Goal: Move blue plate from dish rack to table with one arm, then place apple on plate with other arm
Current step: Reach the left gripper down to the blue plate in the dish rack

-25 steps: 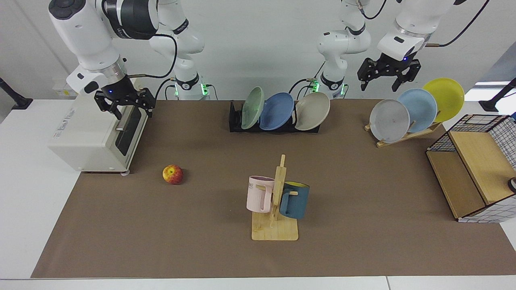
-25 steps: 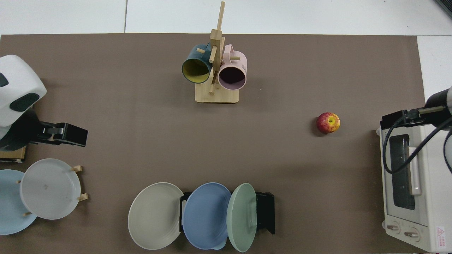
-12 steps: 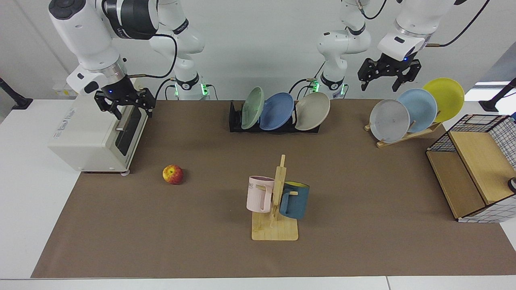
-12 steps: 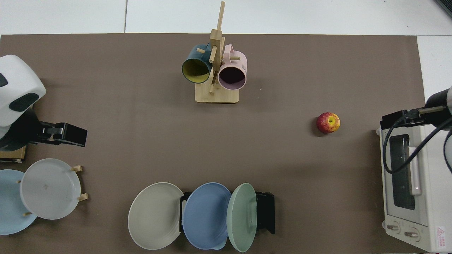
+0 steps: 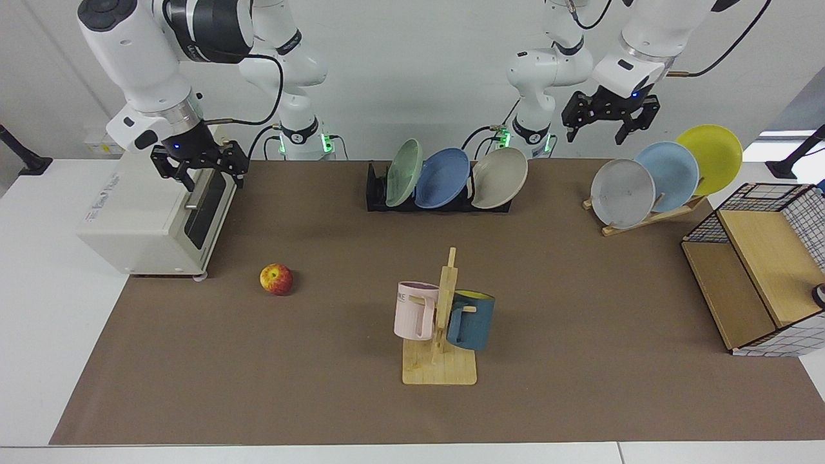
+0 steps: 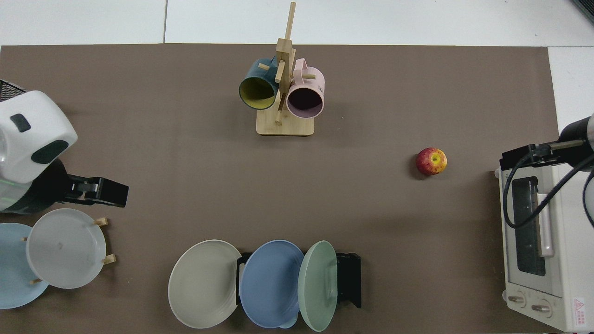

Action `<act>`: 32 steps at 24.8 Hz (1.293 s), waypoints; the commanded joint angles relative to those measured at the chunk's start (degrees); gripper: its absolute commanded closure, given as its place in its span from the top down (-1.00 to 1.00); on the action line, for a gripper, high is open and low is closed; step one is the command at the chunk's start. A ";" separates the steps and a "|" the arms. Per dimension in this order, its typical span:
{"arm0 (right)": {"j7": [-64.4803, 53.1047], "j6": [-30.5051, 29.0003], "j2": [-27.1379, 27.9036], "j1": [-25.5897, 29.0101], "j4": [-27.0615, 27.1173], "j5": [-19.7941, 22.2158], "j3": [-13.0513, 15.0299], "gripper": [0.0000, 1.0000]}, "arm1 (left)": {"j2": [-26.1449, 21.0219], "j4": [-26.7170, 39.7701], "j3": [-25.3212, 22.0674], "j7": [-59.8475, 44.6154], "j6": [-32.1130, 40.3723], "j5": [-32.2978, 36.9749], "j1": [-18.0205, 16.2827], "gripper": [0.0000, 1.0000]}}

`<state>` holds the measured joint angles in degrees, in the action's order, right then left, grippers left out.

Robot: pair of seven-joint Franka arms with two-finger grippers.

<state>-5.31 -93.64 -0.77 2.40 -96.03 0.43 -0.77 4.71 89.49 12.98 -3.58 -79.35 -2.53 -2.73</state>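
Both grippers spread and empty (left point(image 5: 606, 122) upper right nearer plate point(image 5: 442, 178), right point(image 5: 198, 169) upper left waiting, nearer apple point(image 5: 276, 279)).

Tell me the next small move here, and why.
Probably the left end effector, open in the air above the wooden plate rack, should travel toward the blue plate, which stands in the dish rack between a grey-green and a beige plate. The right end effector waits open over the toaster oven; the apple lies on the mat.
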 commanded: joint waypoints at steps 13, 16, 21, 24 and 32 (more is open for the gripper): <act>-1.55 0.04 -0.90 0.15 -0.91 -0.25 -0.02 1.00 | 14.88 36.26 11.53 0.24 -23.46 -14.33 -0.52 1.00; -1.55 0.04 -0.90 0.15 -0.91 -0.25 -0.02 1.00 | 15.68 40.75 14.87 0.06 -27.08 -17.41 -0.61 1.00; -1.55 0.04 -0.90 0.15 -0.91 -0.25 -0.02 1.00 | 15.24 44.80 18.82 -2.48 -31.91 -19.26 -0.61 1.00; -1.55 0.04 -0.90 0.15 -0.91 -0.25 -0.02 1.00 | 14.80 48.49 22.43 -3.98 -37.00 -20.75 -0.70 1.00; -1.55 0.04 -0.90 0.15 -0.91 -0.25 -0.02 1.00 | 15.24 50.61 25.08 -5.12 -39.57 -23.66 -0.79 1.00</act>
<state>-5.31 -93.64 -0.77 2.40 -96.03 0.43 -0.77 17.32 138.49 37.59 -8.37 -118.07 -24.75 -2.72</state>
